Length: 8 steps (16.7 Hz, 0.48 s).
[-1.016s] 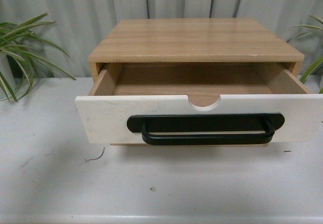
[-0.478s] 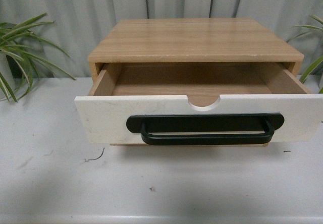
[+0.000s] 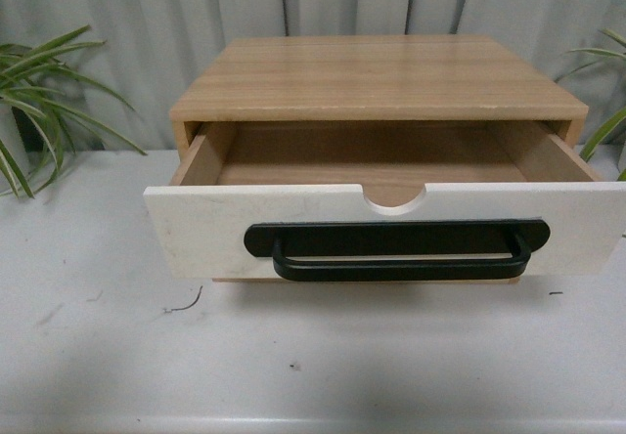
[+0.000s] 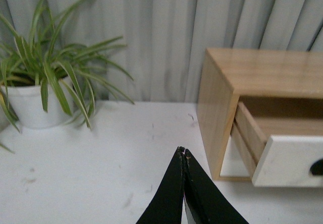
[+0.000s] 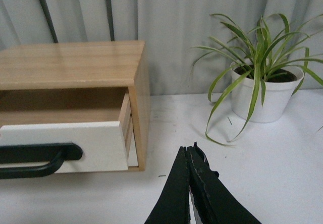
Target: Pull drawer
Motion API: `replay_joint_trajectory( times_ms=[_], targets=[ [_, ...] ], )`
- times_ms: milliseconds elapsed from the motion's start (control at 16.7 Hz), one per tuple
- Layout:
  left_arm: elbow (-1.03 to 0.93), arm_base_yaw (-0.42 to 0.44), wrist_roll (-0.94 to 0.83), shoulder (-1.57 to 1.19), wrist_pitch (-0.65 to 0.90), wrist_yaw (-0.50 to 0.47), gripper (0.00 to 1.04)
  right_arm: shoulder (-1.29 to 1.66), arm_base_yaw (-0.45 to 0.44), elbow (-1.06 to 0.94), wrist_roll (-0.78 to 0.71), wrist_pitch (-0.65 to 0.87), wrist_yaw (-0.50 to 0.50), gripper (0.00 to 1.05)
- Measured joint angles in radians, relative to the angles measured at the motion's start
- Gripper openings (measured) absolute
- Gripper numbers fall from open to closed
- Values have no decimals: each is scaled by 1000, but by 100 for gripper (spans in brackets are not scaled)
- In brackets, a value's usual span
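The drawer point(image 3: 215, 229) stands pulled out of its light wood cabinet point(image 3: 377, 77), its white front toward me, with a long black bar handle point(image 3: 396, 250) and a semicircular notch in the top edge. Its wooden inside shows nothing in it. Neither arm shows in the front view. My left gripper point(image 4: 182, 152) is shut on nothing, over the white table to the left of the cabinet point(image 4: 222, 98), apart from the drawer point(image 4: 287, 161). My right gripper point(image 5: 190, 149) is shut on nothing too, off the cabinet's right side, clear of the drawer point(image 5: 65, 146) and its handle point(image 5: 35, 158).
A potted spider plant point(image 4: 38, 90) stands at the back left of the white table point(image 3: 108, 356), another point(image 5: 265, 88) at the back right. Grey curtains point(image 3: 147, 23) hang behind the cabinet.
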<state>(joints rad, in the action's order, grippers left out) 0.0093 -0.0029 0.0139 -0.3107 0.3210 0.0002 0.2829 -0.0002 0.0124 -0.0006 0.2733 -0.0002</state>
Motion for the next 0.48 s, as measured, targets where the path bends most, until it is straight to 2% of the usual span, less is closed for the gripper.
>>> replay_joint_trajectory(
  times_ms=[478],
  targets=[
    [0, 0, 0, 125, -135, 0, 2, -117, 0, 0, 0, -109, 0, 2]
  ],
)
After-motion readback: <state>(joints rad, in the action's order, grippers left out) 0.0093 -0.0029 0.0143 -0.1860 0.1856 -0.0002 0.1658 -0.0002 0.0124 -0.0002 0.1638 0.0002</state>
